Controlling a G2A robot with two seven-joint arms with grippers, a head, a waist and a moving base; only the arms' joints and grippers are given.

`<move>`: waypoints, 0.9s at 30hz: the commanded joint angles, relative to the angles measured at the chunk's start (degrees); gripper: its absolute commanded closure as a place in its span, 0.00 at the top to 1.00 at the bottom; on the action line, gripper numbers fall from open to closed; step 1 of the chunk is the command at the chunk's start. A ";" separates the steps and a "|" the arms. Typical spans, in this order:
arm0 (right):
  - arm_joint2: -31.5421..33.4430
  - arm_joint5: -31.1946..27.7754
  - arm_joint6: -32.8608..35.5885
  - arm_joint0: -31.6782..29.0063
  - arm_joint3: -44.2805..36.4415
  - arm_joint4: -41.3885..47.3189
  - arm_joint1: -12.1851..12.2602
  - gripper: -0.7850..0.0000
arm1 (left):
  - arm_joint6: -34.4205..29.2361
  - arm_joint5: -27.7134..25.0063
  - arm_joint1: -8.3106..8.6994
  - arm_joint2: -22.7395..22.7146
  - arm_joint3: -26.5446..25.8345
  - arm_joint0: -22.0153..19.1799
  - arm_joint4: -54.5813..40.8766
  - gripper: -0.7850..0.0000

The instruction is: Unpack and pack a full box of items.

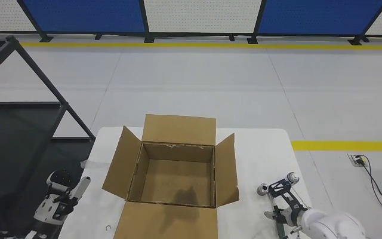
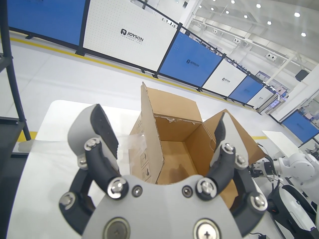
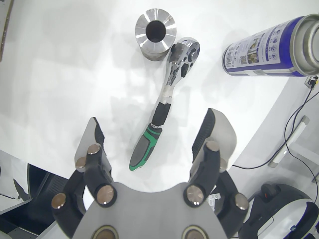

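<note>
An open cardboard box [image 1: 178, 179] stands mid-table with its flaps spread and its inside bare [image 2: 179, 135]. My left gripper [image 2: 162, 125] is open off the box's left side, near the table's front left corner [image 1: 71, 190], with nothing between its fingers. My right gripper [image 3: 153, 125] is open and hovers over the green-and-black handle of a ratchet wrench [image 3: 172, 75] on the table right of the box [image 1: 280, 194]. A short steel cylinder [image 3: 155, 34] stands touching the wrench head. A blue spray can [image 3: 269, 53] stands nearby, close to the table's right edge.
A strip of clear tape [image 2: 134, 143] hangs from the box's left wall. A black metal rack [image 1: 36, 119] stands beside the table's left edge. The white table [image 1: 262, 155] has free surface behind the tools. A cable and socket [image 1: 358, 159] lie on the floor to the right.
</note>
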 commanded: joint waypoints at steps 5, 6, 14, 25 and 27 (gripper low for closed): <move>-0.64 0.60 0.45 2.30 3.98 0.57 -0.03 0.30 | -0.61 0.20 0.06 -0.51 0.13 -0.35 -0.58 1.00; -0.68 0.51 0.53 2.45 4.28 0.73 -0.02 0.29 | -0.70 0.33 0.07 -0.51 0.11 -0.50 -0.47 1.00; -1.70 0.08 1.19 3.62 6.16 1.59 0.01 0.34 | -1.61 0.78 0.21 0.08 0.47 -1.89 0.06 1.00; -3.79 0.90 1.63 5.93 9.19 1.02 -0.08 0.33 | -1.34 1.18 0.24 0.34 0.73 -2.24 0.55 1.00; -4.13 0.76 1.69 6.28 9.62 0.96 -0.09 0.30 | -1.26 1.26 0.24 0.32 0.72 -2.22 0.70 1.00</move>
